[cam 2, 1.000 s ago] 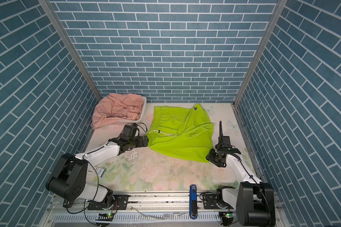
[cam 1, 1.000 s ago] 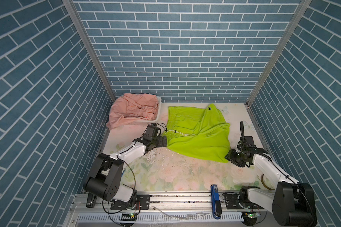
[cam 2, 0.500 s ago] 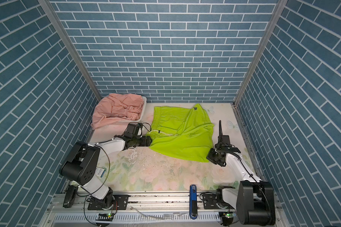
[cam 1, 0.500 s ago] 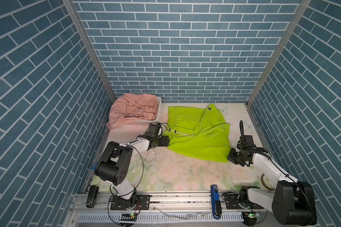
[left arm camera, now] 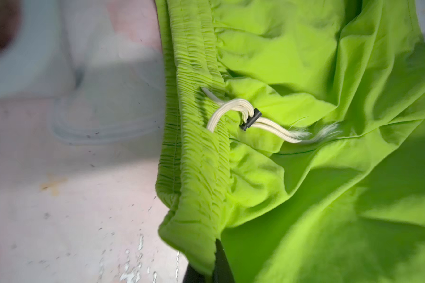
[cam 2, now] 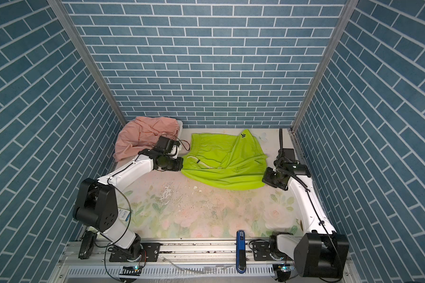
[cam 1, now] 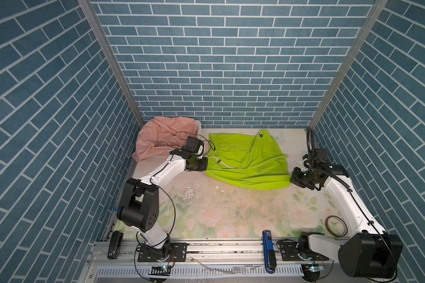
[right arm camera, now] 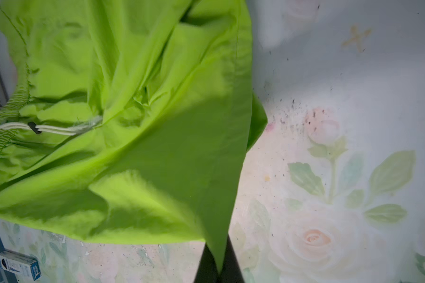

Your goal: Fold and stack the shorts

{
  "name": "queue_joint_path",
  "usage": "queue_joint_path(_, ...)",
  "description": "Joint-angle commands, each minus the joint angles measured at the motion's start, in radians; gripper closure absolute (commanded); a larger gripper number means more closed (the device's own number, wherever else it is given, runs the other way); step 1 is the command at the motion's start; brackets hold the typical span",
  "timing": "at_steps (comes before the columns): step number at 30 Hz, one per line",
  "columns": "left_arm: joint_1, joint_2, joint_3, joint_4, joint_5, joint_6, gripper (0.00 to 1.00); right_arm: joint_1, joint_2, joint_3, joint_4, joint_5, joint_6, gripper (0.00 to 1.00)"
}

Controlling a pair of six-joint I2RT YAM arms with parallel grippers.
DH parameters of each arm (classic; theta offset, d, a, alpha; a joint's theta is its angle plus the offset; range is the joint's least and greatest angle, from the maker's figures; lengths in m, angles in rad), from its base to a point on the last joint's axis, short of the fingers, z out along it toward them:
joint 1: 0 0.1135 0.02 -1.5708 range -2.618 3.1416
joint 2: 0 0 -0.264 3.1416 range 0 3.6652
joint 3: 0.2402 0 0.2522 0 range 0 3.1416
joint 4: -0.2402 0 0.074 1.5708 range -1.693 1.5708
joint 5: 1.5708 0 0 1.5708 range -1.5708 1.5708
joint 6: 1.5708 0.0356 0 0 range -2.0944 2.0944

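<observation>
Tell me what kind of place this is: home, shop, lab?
Probably a lab test cell dressed as a room: brick-print panels boxing in a floral-covered table, two arms bolted to a metal rail at its front edge.

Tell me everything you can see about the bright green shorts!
The green shorts are neon lime, thin, wrinkly fabric, spread crumpled on the flowery table. They have a gathered stretchy waistband, a cream drawstring with a black toggle, and a small black logo. The left jaws are shut on a waistband corner, the right jaws on a hem corner.
</observation>
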Motion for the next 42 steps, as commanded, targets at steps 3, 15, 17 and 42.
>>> queue_joint_path(3,0.003,-0.058,0.077,-0.306,-0.055,0.0,0.94,-0.005,-0.007,0.111,-0.295,0.063,-0.081,1.0)
queue_joint_path(15,0.002,-0.147,-0.075,-0.337,-0.024,-0.033,0.94,-0.005,-0.118,0.026,-0.282,0.172,-0.051,1.0)
queue_joint_path(17,0.001,-0.186,-0.048,-0.363,-0.013,-0.028,0.93,-0.005,-0.148,0.077,-0.28,0.14,-0.069,1.0)
queue_joint_path(42,0.038,-0.186,-0.201,-0.222,-0.064,-0.099,0.0,0.003,0.119,-0.099,0.06,-0.029,-0.056,0.46)
